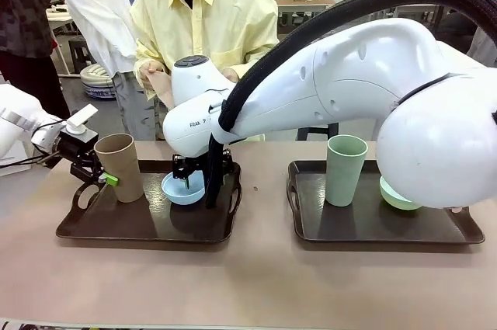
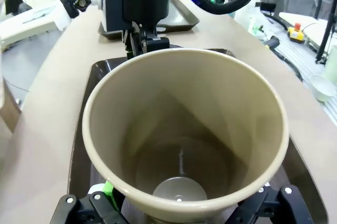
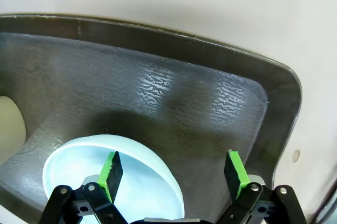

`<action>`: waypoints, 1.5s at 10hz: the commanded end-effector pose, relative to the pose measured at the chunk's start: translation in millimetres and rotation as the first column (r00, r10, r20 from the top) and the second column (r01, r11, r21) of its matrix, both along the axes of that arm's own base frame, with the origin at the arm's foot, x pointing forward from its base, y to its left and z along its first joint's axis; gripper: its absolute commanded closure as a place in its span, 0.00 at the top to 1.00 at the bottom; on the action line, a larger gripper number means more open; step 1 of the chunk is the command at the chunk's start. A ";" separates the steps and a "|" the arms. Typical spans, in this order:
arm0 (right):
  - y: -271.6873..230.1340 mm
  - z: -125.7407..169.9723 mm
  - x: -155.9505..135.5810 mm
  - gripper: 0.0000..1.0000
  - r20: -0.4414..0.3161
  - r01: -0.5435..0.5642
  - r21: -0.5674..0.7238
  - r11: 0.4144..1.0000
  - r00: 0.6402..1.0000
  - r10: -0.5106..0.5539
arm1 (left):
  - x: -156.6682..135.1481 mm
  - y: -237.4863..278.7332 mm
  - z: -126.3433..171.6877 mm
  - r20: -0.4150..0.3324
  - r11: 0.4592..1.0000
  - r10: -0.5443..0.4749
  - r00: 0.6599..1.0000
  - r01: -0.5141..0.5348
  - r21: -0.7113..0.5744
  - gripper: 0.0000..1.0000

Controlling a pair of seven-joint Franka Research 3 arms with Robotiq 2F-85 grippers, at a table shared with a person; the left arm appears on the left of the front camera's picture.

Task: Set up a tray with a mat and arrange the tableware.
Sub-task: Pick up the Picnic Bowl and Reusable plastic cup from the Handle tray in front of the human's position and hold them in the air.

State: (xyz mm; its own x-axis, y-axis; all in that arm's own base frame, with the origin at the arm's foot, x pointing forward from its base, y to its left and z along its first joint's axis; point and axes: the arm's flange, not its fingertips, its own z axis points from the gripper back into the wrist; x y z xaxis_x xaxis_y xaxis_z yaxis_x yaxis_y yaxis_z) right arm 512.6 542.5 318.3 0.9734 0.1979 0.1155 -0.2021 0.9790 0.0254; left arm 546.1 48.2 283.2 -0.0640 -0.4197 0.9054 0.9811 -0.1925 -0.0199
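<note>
Left tray [image 1: 147, 225]: tan cup [image 1: 120, 165] upright at its left end, blue bowl [image 1: 180, 190] near its middle, toward the far rim. Left gripper [image 1: 107, 179] sits at the cup's lower middle on the tray's left side. Its jaws are spread wide on either side of the cup; cannot tell whether the pads press on it. Right arm [image 1: 349, 74] reaches across to the left tray. Right gripper [image 3: 174, 174] points down at the bowl, released, with one pad [image 3: 111, 174] inside the bowl and the other outside its rim over bare tray floor. Right tray [image 1: 365, 225] lies just right of the left tray, not touching. It holds the green cup [image 1: 345, 168], upright, with the green bowl [image 1: 396, 196] to the right of it, partly behind the arm. A person [image 1: 206, 19] stands past the left tray's far rim.
</note>
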 end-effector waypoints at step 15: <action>-0.4 15.1 -9.0 0.00 -0.001 -0.028 -0.043 0.999 1.000 0.028 | 9.5 -0.8 -0.7 -0.028 1.000 0.014 1.000 -0.015 -0.014 0.27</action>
State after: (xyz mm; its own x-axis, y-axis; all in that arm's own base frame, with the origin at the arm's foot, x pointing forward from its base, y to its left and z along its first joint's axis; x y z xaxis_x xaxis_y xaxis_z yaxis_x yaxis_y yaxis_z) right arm 506.4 546.2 343.0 0.9637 0.2340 0.1286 -0.2399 0.9703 0.0318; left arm 550.2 46.0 278.4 -0.0515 -0.4106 0.9104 0.9814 -0.1894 -0.0299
